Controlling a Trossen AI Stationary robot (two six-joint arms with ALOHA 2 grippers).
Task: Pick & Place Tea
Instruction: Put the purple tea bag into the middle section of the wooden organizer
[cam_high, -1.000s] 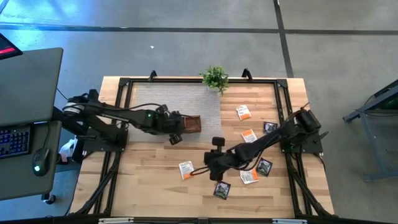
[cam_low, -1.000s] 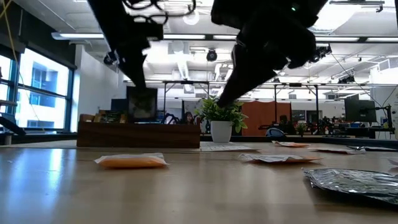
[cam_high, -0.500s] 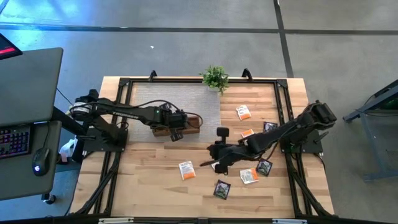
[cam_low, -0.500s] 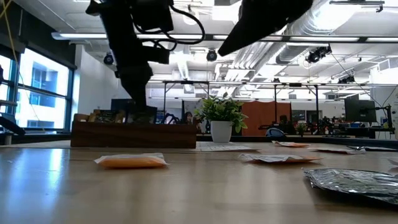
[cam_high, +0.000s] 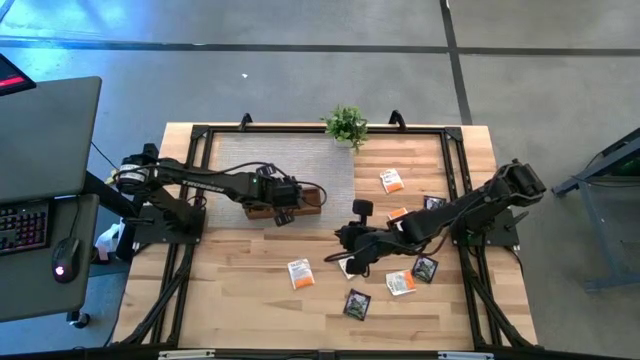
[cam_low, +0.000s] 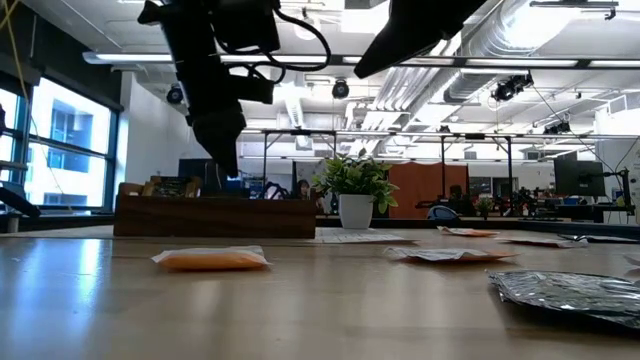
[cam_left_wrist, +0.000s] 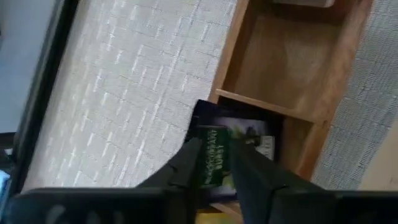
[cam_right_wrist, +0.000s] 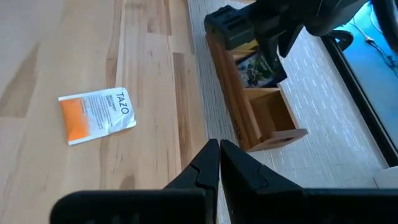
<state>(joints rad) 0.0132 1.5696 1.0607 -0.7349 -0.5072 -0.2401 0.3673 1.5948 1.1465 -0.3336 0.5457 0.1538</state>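
My left gripper (cam_high: 282, 212) stands over the brown wooden compartment tray (cam_high: 305, 198), fingers pointing down into it, opening around a dark tea sachet with green print (cam_left_wrist: 217, 163). From the right wrist view the sachet (cam_right_wrist: 261, 70) shows inside a tray compartment below the left gripper (cam_right_wrist: 258, 46). My right gripper (cam_right_wrist: 219, 152) hovers shut above the wood near the table's middle (cam_high: 347, 260), with nothing between its fingers. An orange-and-white sachet (cam_high: 300, 272) lies flat left of it. Several more sachets lie flat on the table's right half. My left gripper is letting go of the dark sachet between its two fingers (cam_left_wrist: 186, 165), on the sachet's upper part (cam_left_wrist: 214, 149), coming from above and pointing down. The sachet stands on edge, slightly tilted, with its lower part inside a compartment of the tray (cam_left_wrist: 249, 134).
A grey woven mat (cam_high: 270, 160) lies under the tray. A small potted plant (cam_high: 346, 125) stands at the far edge. Sachets (cam_high: 392, 180) (cam_high: 357, 304) (cam_high: 425, 268) are scattered on the right half. A black frame runs round the table.
My left gripper has come down with the dark sachet, which has sunk from above the tray's rim into a compartment; the tray has shifted slightly toward the left. My right gripper has risen higher above the table and shifted slightly toward the far side.
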